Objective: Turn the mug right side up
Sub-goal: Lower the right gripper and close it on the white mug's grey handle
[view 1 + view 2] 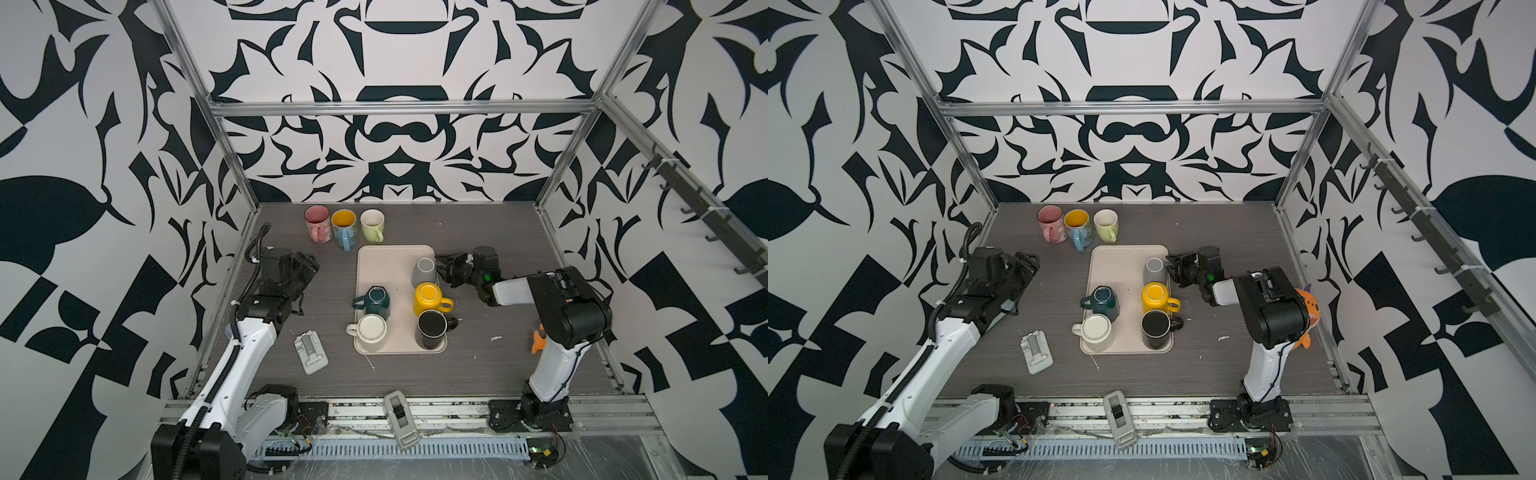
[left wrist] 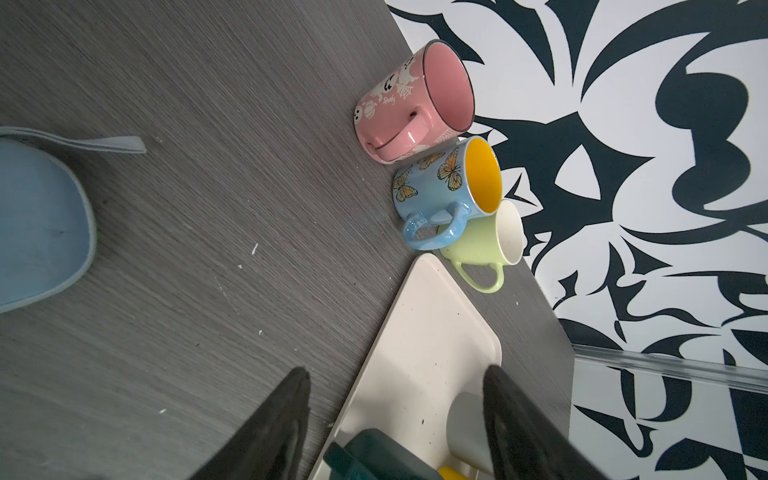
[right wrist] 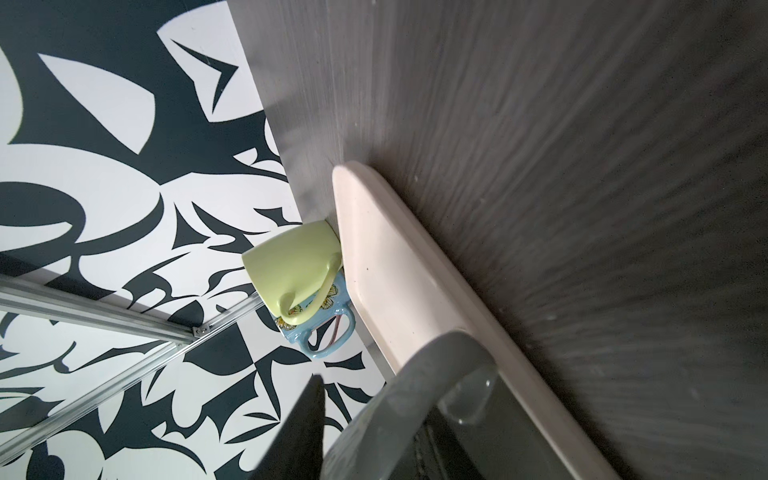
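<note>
In both top views the grey mug (image 1: pixel 424 272) stands bottom up in the far right part of the tray (image 1: pixel 386 257). The right gripper (image 1: pixel 446 270) lies low against the mug's right side, and its grip cannot be judged from here. Nearer on the tray the teal mug (image 1: pixel 376 301), yellow mug (image 1: pixel 428 297), white mug (image 1: pixel 371 331) and black mug (image 1: pixel 431 328) also stand bottom up. The left gripper (image 1: pixel 309 268) hovers over the table (image 1: pixel 478 232) left of the tray, well apart from every mug. Just beyond the tray's far left corner the pink mug (image 1: pixel 318 224), blue mug (image 1: pixel 344 228) and green mug (image 1: pixel 372 224) stand mouth up in a row

In the left wrist view the left gripper (image 2: pixel 397 370) has its jaws spread wide and holds nothing. The grey mug (image 2: pixel 465 424) shows partly behind one finger (image 2: pixel 511 415)

In the right wrist view the grey mug (image 3: pixel 374 428) sits between the jaws of the right gripper (image 3: pixel 390 399). One dark finger (image 3: pixel 299 424) stands beside its wall, and the other is mostly hidden behind the handle. Whether they press the mug cannot be told
</note>
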You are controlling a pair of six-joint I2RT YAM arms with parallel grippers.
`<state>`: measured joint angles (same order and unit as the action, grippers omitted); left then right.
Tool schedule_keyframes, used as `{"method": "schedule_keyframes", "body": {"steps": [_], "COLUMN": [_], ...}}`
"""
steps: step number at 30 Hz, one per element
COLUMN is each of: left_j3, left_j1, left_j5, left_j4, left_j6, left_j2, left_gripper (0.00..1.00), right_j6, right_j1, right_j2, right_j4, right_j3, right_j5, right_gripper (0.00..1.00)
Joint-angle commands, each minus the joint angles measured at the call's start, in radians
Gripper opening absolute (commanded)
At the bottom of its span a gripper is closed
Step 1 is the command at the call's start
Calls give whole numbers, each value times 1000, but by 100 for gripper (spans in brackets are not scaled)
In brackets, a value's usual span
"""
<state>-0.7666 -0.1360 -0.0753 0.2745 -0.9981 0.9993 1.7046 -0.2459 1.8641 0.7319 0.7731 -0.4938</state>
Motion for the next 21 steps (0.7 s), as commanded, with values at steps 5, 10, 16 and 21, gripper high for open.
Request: {"method": "schedule_keyframes", "body": {"steps": [5, 10, 16, 21], "left_j3": [-31, -31, -34, -39], "left_j1": [-2, -2, -2, -2], "left_j5": [-17, -15, -17, -21], "left_j4": [28, 30, 32, 34], "left_j6": [4, 7, 12, 17], "left_j2": [4, 7, 9, 5], "left_gripper": [69, 69, 69, 69], "right_j6": [21, 40, 77, 85], "right_j1": [-5, -10, -22, -33], "right_j2": [21, 49, 93, 101], "right_j4": [88, 122, 190, 207], "right_j3": [48, 57, 70, 88], "right_j5": [0, -2, -4, -3], "right_gripper": [36, 25, 15, 5]}}
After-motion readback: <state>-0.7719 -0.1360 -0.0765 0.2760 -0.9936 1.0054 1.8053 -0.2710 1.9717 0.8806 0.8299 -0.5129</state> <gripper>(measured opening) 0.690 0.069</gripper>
